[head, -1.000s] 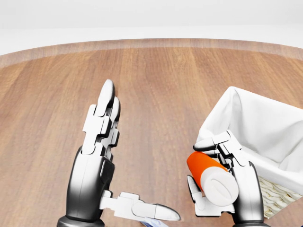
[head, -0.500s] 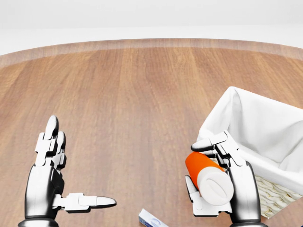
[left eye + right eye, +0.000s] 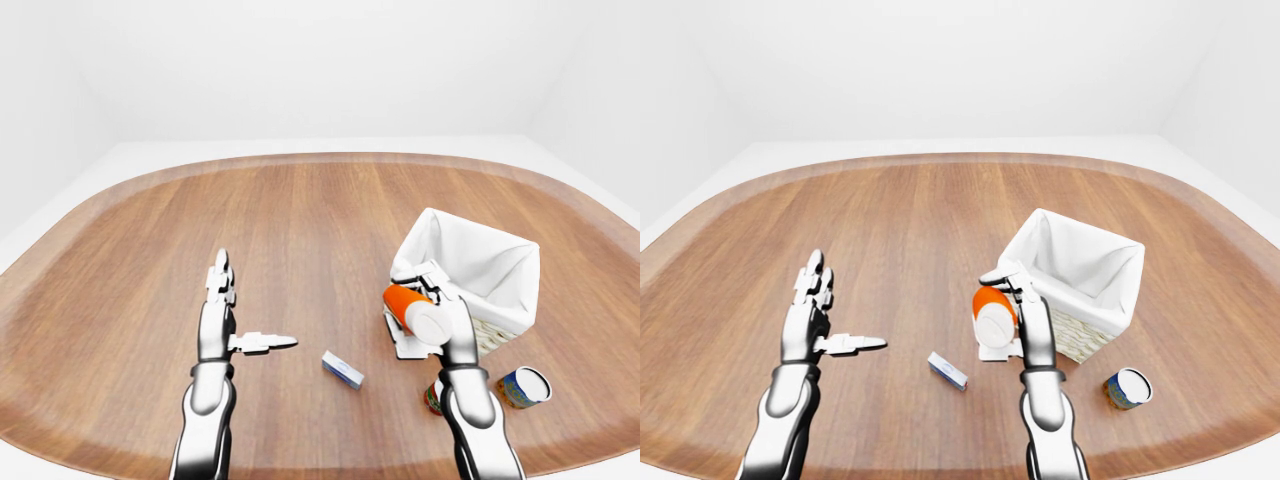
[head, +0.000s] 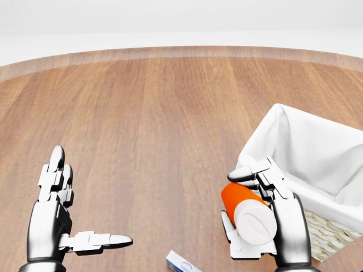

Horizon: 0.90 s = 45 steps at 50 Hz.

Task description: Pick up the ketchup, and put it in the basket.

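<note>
Currently right hand (image 4: pixel 283 218) fingers (image 4: pixel 249 171) wrapped round ketchup (image 4: pixel 248 212), just left of basket (image 4: pixel 317 153). Left hand (image 4: pixel 54 218) well left of basket, fingers spread, empty.

The table (image 3: pixel 300 220) is wood-grained with a soft sheen. On it, the basket (image 3: pixel 1070 330) is rough wicker lined with matt white cloth. Beside the basket, the ketchup (image 4: pixel 244 207) looks like smooth orange plastic.

Glossy black and white arms, white-segmented fingers (image 4: pixel 248 173)
</note>
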Tool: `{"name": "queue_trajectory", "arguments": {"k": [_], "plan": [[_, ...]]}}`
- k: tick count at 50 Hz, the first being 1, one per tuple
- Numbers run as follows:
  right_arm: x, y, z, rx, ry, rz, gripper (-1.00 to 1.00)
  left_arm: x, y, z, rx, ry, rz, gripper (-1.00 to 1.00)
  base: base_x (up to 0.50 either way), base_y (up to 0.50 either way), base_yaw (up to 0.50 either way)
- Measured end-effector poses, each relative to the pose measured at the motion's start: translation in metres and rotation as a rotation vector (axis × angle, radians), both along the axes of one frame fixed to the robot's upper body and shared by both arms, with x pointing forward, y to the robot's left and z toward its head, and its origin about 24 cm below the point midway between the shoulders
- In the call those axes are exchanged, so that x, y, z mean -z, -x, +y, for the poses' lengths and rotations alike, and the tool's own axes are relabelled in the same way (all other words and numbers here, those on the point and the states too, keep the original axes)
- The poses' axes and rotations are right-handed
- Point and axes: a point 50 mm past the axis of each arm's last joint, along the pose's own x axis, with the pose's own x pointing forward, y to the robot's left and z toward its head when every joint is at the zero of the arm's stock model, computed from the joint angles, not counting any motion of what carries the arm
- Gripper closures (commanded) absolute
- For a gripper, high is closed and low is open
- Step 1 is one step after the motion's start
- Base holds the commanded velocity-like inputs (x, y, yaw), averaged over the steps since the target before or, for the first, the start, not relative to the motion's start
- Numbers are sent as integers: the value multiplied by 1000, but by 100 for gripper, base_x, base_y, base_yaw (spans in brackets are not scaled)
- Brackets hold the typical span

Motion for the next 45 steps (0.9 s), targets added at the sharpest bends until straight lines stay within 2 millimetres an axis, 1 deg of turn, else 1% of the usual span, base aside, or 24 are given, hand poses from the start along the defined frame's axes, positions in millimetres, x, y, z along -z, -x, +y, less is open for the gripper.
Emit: {"name": "queue_trajectory", "arguments": {"k": [4, 10, 16, 23, 36, 45], "plan": [[-3, 0, -1, 12, 4, 5, 100, 1, -1, 0, -1, -1, 4, -100, 0, 0, 0], [-16, 0, -3, 37, 44, 3, 100, 1, -1, 2, -3, -1, 4, -100, 0, 0, 0], [-35, 1, -4, 45, 87, -77, 100, 0, -1, 3, -4, -1, 1, -100, 0, 0, 0], [-50, 0, -6, 54, 126, -143, 100, -1, -1, 4, -6, 0, -4, -100, 0, 0, 0], [-65, -8, -15, 84, 202, -204, 100, -1, -2, 5, -9, 2, -4, -100, 0, 0, 0], [-74, -20, -24, 120, 293, -230, 100, 2, -2, 6, -12, 5, 9, -100, 0, 0, 0]]}}
